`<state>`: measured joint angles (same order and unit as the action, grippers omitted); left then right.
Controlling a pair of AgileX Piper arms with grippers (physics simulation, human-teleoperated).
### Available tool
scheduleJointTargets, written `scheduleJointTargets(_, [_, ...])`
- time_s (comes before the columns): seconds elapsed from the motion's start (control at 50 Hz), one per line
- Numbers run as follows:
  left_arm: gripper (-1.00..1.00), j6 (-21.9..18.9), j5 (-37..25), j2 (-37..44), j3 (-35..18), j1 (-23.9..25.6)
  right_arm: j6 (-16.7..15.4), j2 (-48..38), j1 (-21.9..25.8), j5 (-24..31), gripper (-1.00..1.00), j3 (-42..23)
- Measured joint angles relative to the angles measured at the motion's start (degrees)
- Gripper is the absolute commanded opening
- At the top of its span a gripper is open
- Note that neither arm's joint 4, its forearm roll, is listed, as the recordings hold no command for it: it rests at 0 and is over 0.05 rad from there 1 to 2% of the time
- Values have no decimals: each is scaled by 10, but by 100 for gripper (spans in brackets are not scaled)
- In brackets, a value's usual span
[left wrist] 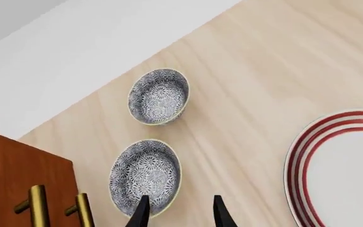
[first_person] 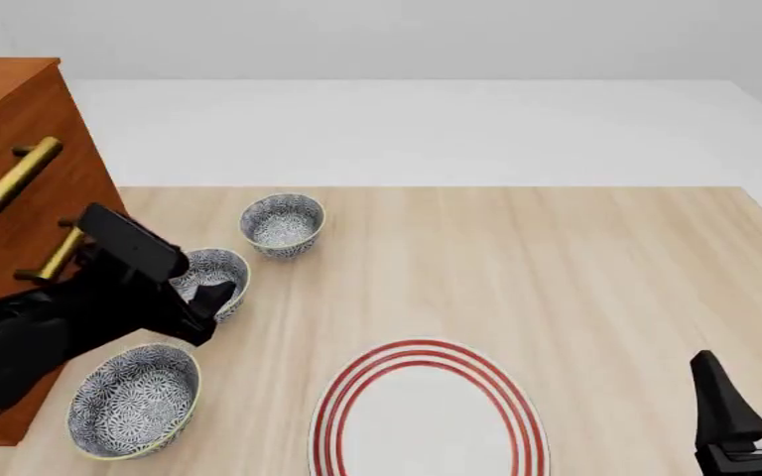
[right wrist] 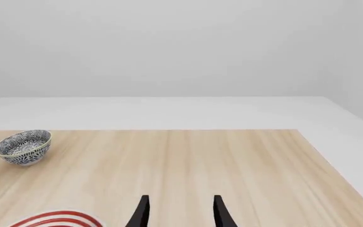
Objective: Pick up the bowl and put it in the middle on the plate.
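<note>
The left claw is hovering with its jaws apart, holding nothing, over the middle bowl of three alike. The far bowl and near bowl are flanking it. A wooden cabinet with brass handles is crowding the left side. The plate is lying near, unobstructed, on the worktop. The right claw is resting parted, well apart. No writing is showing.

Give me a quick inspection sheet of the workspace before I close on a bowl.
Surface: light wood table, bare at right.
Job's things: plate at near edge, nothing on it; middle bowl under the left gripper.
Clutter: far bowl, near bowl, wooden cabinet with brass handles at left.
Grippers: left open, astride the middle bowl's rim; right gripper open, holding nothing.
Cables: nothing seen.
Surroundings: plain white floor and wall.
</note>
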<state>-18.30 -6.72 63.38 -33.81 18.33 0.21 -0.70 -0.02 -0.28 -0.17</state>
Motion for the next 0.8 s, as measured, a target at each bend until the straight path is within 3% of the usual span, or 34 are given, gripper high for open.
scheduleJointTargets(0.38, [100,-69,-2,73,-33,-17,1,-3,0,-3,100,0])
scheduleJointTargets(0.8, [100,-103,-24,151,-80,-18,0,-3,0,-3,100,0])
